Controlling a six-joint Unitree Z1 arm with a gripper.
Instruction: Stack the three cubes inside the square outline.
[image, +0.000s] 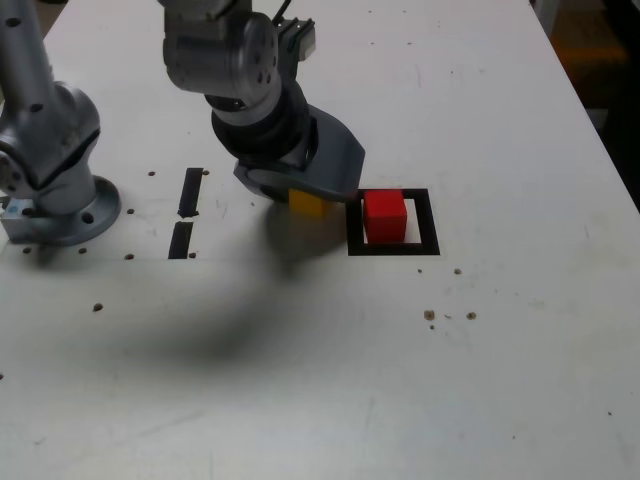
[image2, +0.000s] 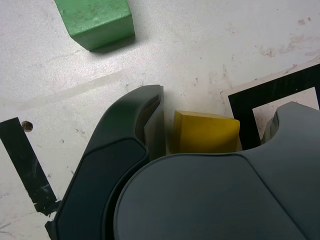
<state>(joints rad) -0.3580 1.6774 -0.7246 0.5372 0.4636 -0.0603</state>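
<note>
Sitting inside the square outline (image: 393, 248), the red cube (image: 384, 217) rests on the white centre toward the outline's near edge in the exterior view, its sides roughly parallel to the tape. Just beside the outline, on the exterior view's left of it, the gripper (image: 308, 196) hangs low over the table (image: 500, 350) with the yellow cube (image: 307, 204) between its jaws. The wrist view shows that cube (image2: 205, 132) sitting between 2 dark jaws with a narrow gap on at least 1 side, so the jaws stand spread around it; whether they actually press it I cannot tell. As a cube it has no long axis; its faces lie clearly skewed to the outline's near tape edge (image2: 272, 92). The green cube (image2: 96, 20) lies well apart from the outline, beyond the gripper, roughly parallel to the tape.
</note>
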